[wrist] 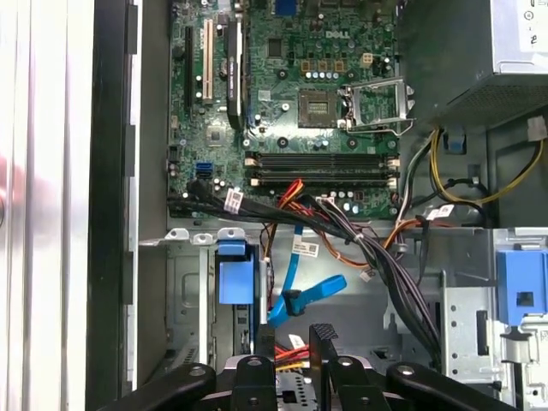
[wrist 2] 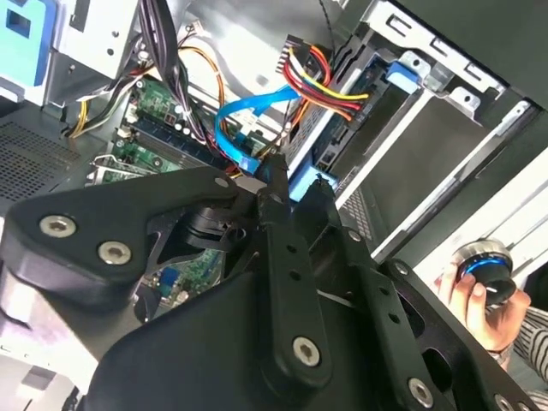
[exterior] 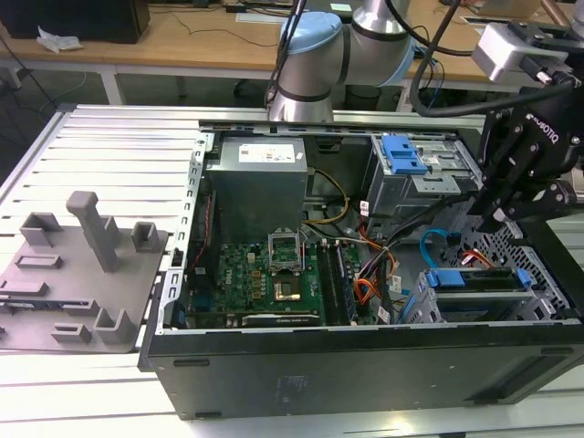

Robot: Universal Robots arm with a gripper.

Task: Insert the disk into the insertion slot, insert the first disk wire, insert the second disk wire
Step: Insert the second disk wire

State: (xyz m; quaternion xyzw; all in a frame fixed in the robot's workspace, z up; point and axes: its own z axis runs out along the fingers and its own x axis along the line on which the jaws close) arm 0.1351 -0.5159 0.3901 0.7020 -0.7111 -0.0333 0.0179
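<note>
Tool [wrist: 293, 336] narrowly parted, gripping nothing; second disk wire [wrist: 324, 288] lies just ahead of its tips, disk [exterior: 488, 281] seated in insertion slot [exterior: 417, 306] below

The case stands open above the motherboard [exterior: 265, 265]. By the disk [exterior: 484, 280] room is tight. The blue cable [wrist: 325, 289] loops just ahead of the gripper [wrist: 293, 330], whose jaws stand apart. The black wire bundle [wrist: 377, 253] crosses beside it, and the tall bay [exterior: 420, 187] stands near.

Black claw [wrist: 293, 336], silver arm [exterior: 379, 36], blue caps [exterior: 310, 41]
</note>
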